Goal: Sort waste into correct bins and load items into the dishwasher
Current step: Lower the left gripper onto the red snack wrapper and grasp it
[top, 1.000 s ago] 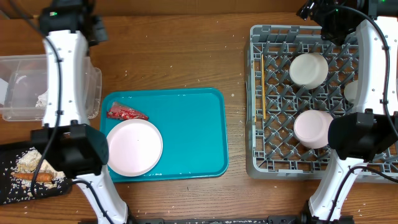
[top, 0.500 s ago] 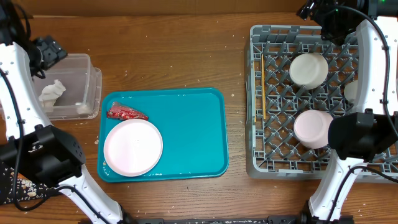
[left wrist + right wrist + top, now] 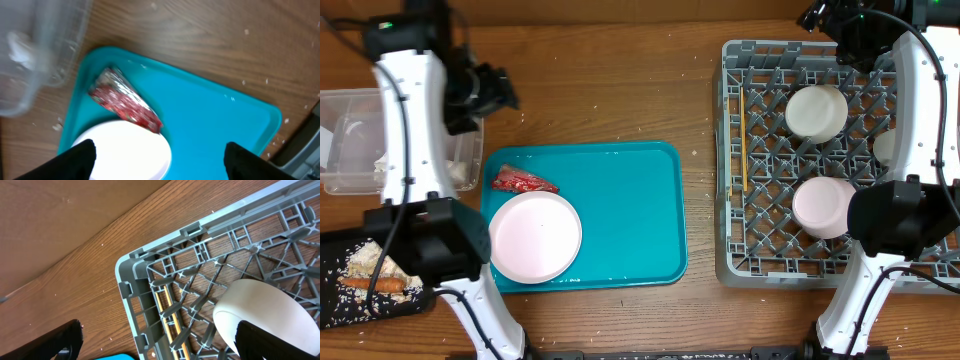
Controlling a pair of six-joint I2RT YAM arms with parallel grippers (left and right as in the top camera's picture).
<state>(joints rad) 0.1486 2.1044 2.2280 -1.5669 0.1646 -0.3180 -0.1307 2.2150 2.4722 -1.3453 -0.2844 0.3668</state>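
Note:
My left gripper (image 3: 496, 90) hangs open just right of the clear tub (image 3: 350, 140), above the teal tray's (image 3: 620, 210) far left corner. Through its empty jaws (image 3: 160, 165) I see the red wrapper (image 3: 125, 105) lying against the white plate (image 3: 125, 150). White tissue (image 3: 387, 163) lies in the tub. The black tray (image 3: 335, 310) holds rice scraps and a carrot (image 3: 380, 284). My right gripper (image 3: 820, 18) stands open and empty over the grey dish rack's (image 3: 725, 150) far left corner. The rack holds two bowls (image 3: 817, 110) (image 3: 822, 205), a cup (image 3: 885, 148) and chopsticks (image 3: 167, 315).
The wrapper (image 3: 523, 182) and plate (image 3: 534, 237) sit on the left side of the teal tray. Bare wood lies between tray and rack, with scattered crumbs. The left arm's white links cover part of the tub and the black tray.
The left arm swung out left over the tub, then back right, and its gripper now hangs past the tub's right edge, open. The right arm has not moved.

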